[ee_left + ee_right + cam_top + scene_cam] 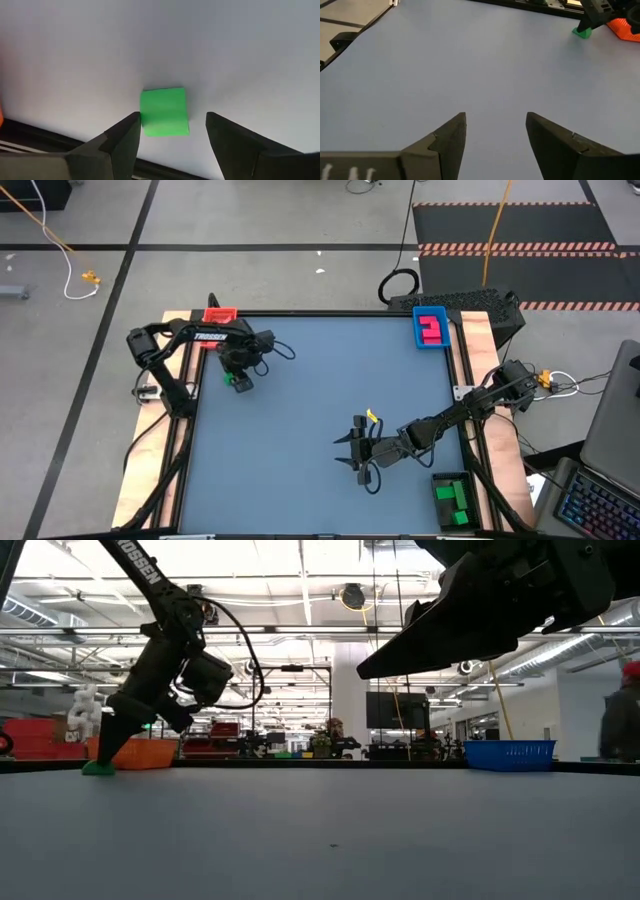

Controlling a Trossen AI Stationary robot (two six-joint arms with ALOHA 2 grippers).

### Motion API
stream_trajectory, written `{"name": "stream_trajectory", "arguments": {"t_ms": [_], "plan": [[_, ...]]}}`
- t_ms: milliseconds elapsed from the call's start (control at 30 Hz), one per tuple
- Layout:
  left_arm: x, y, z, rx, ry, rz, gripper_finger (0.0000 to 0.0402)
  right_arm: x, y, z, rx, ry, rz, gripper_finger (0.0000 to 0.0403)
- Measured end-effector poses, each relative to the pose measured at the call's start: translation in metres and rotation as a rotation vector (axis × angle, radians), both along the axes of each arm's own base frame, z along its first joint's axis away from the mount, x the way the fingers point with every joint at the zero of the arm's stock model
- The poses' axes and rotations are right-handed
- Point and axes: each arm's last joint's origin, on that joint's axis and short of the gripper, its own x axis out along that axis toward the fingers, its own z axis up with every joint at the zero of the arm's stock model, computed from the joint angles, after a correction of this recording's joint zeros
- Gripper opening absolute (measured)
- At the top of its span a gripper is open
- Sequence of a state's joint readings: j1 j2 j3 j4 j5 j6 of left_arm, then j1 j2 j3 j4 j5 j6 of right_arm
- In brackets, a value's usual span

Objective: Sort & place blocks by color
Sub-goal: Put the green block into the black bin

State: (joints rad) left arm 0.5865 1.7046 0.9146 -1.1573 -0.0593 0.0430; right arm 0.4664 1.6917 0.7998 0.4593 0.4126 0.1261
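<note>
Your left gripper (172, 132) fingers stand open astride the green block (164, 111); lower to the tabletop (320, 380), centre it, then close; right gripper (496, 131) fingers open, empty.

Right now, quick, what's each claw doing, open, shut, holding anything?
Left claw: open, down at the green block, not gripping it.
Right claw: open, empty, above bare table.

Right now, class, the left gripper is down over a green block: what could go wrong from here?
1. The green block sits nearer one finger of the open left gripper; closing could push or twist it.
2. It must travel across the table to the green tray, near the right gripper; the arms might clash.
</note>
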Motion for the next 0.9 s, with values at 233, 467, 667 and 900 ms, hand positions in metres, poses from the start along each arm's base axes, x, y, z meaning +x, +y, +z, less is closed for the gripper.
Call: {"name": "stream_trajectory", "arguments": {"t_ms": [233,467,667,900], "plan": [[0.001,0.001,0.000,0.012,-0.008,0.031,0.0227,0.000,0.000,0.000,0.000,0.000,0.000,0.0203],[-0.003,-0.002,-0.011,0.039,-0.021,0.052,0.0227,0.000,0.000,0.000,0.000,0.001,0.000,0.0203],[-0.008,-0.005,-0.013,0.039,0.018,0.073,0.0227,0.000,0.000,0.000,0.000,0.001,0.000,0.0203],[-0.008,-0.004,-0.014,0.063,0.028,0.110,0.0226,0.000,0.000,0.000,0.000,0.001,0.000,0.0203]]}}
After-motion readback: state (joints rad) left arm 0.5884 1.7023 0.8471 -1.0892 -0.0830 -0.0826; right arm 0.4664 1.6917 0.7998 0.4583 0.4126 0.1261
